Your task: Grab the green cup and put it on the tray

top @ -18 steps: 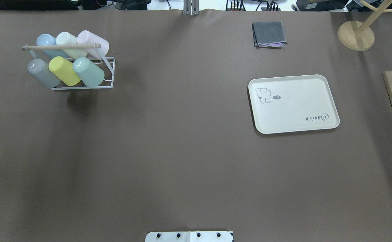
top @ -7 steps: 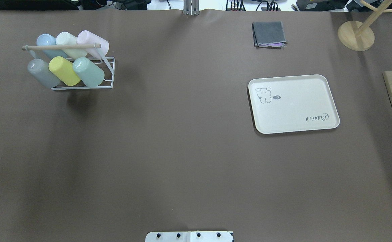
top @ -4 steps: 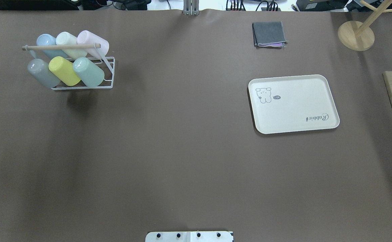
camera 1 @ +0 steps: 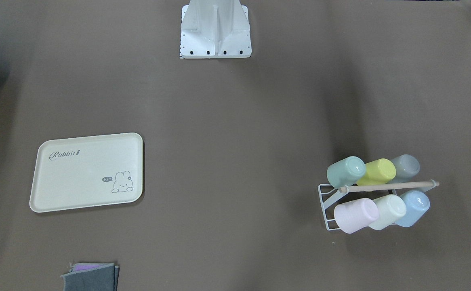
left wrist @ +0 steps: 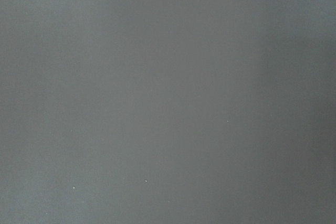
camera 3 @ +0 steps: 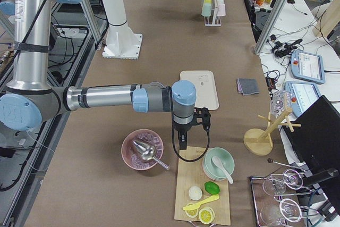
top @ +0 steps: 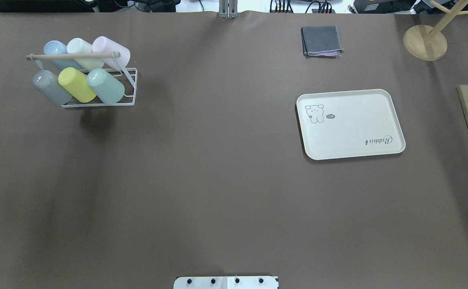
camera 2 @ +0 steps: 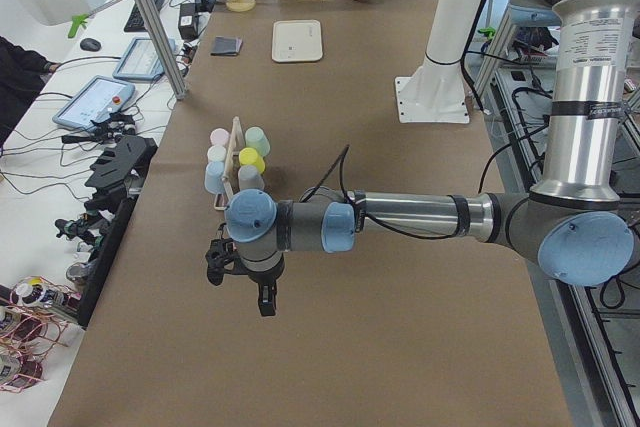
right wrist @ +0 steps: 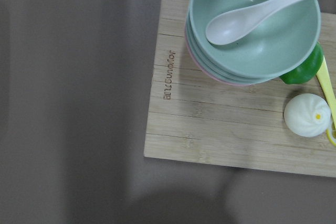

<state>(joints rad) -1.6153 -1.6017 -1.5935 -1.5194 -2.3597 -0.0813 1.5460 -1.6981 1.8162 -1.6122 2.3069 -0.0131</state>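
The green cup [top: 105, 85] lies tilted in the front row of a white wire rack [top: 133, 90] at the far left, next to a yellow cup [top: 76, 84]; it also shows in the front-facing view [camera 1: 345, 171]. The cream tray [top: 350, 132] with the "Rabbit" script lies bare at the right, also in the front-facing view [camera 1: 78, 186]. My left gripper [camera 2: 262, 305] hangs above the table, well short of the rack. My right gripper [camera 3: 182, 144] hangs by a wooden board, beyond the tray. I cannot tell whether either is open or shut.
Several other cups fill the rack: grey [top: 51, 87], blue, cream and pink. A folded grey cloth [top: 321, 41] and a wooden stand [top: 424, 42] sit at the back right. The wooden board [right wrist: 220, 124] holds stacked bowls [right wrist: 254, 22], a spoon and food. A pink bowl [camera 3: 142, 149] is beside it.
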